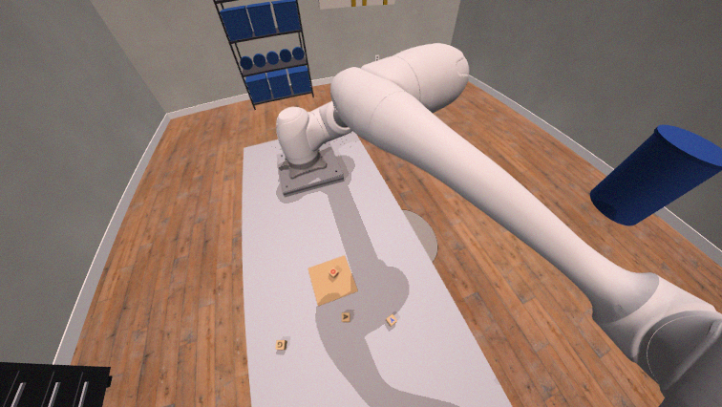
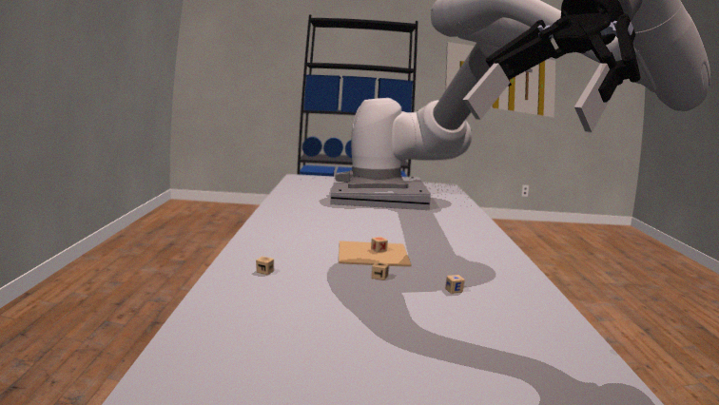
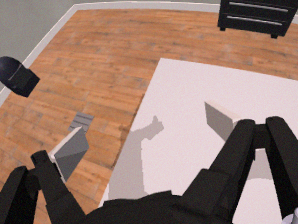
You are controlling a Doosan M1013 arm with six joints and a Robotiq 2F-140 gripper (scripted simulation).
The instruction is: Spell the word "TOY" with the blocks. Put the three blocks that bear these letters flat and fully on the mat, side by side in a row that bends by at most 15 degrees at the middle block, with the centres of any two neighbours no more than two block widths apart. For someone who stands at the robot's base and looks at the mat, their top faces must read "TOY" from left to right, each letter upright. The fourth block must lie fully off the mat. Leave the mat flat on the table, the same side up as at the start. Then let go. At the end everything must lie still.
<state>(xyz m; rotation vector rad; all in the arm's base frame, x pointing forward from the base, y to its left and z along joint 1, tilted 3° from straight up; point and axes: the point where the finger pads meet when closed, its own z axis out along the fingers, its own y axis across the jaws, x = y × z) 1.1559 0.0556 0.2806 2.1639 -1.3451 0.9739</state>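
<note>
The tan mat (image 1: 320, 276) (image 2: 353, 254) lies flat on the table. A wooden block (image 1: 333, 272) (image 2: 378, 244) with a red ring-like letter on top sits on it, turned askew. A block (image 1: 346, 317) (image 2: 379, 271) with a black A-like top stands off the mat near its edge farther from the base; a side face shows a turned T. A block (image 1: 392, 320) (image 2: 455, 283) with a blue A-like top and an E on a side is off the mat. A block (image 1: 281, 344) (image 2: 264, 265) with a black G-like top stands apart. My gripper (image 2: 531, 114) (image 3: 144, 125) is open and empty, high above the table.
The arm's base (image 1: 310, 177) (image 2: 379, 193) stands at the far end of the white table (image 1: 272, 243) (image 2: 226, 321). Wooden floor surrounds it. A black drawer cabinet (image 1: 55, 386) (image 3: 257, 17) and a blue cylinder (image 1: 651, 177) stand beyond the table.
</note>
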